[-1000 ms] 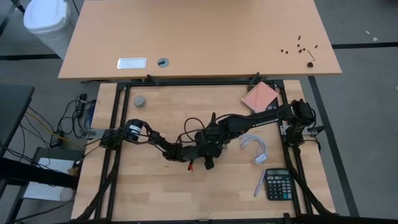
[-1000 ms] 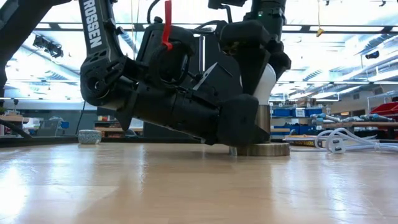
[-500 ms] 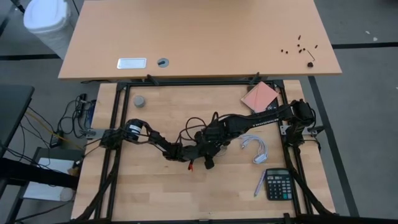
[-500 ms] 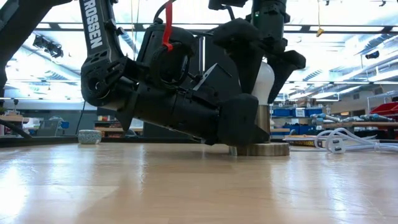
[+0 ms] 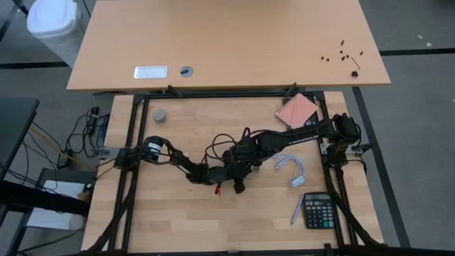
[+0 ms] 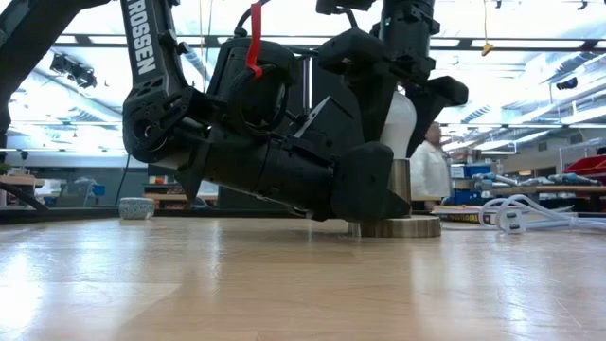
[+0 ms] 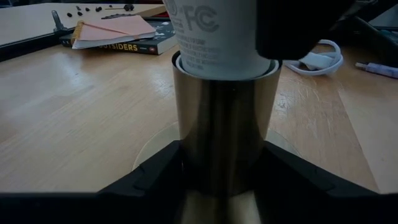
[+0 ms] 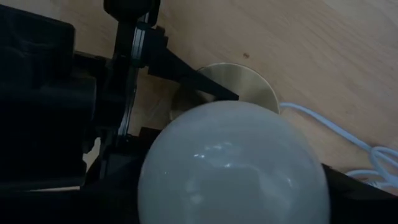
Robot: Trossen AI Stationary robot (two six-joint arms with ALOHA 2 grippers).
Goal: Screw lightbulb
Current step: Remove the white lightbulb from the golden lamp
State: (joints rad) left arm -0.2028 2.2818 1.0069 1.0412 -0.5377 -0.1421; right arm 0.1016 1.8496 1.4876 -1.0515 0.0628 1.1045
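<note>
Lightbulb [image 6: 399, 116] already stood upright in the brass socket [image 7: 225, 124] mid-table, which the left gripper [image 7: 224, 163] clasped on both sides, while the right gripper [image 6: 402, 80] held the bulb's head from above, so only further turning seemed left.

White lightbulb [image 8: 233, 165], brass socket [image 7: 225, 134], pink booklet [image 5: 296, 110], black calculator [image 5: 318, 211]
</note>
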